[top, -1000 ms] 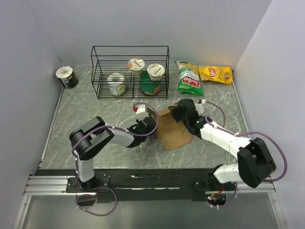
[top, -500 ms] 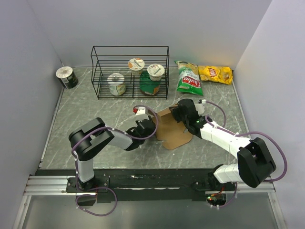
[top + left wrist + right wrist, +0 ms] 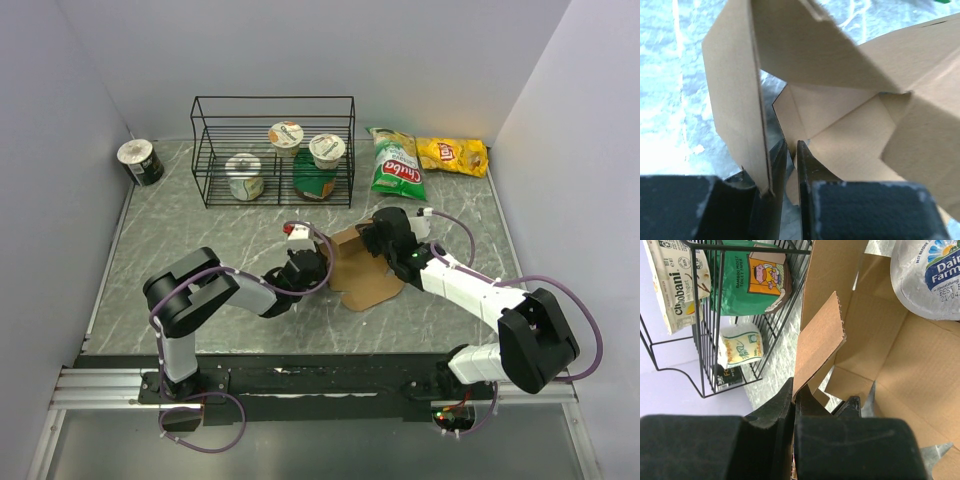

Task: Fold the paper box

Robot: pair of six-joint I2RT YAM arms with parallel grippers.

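Note:
The paper box [image 3: 368, 278] is a brown die-cut cardboard sheet lying mid-table with some flaps raised. My left gripper [image 3: 320, 262] is at its left edge. In the left wrist view the jaws [image 3: 791, 150] stand almost together with a cardboard edge between them, one raised flap [image 3: 735, 100] just outside the left finger, and folded panels [image 3: 855, 130] beyond. My right gripper [image 3: 372, 237] is at the sheet's far edge. In the right wrist view it [image 3: 794, 395] is shut on a raised flap [image 3: 820, 340] of the box.
A black wire rack [image 3: 272, 150] at the back holds yogurt cups and a green packet [image 3: 316, 183]. Chip bags [image 3: 397, 165] [image 3: 452, 155] lie back right, a can [image 3: 140, 162] back left. A foil-lidded yogurt cup [image 3: 927, 275] shows close beside the cardboard.
My left gripper has slid a little to the right, into the box's left edge. The right gripper has held its flap almost still.

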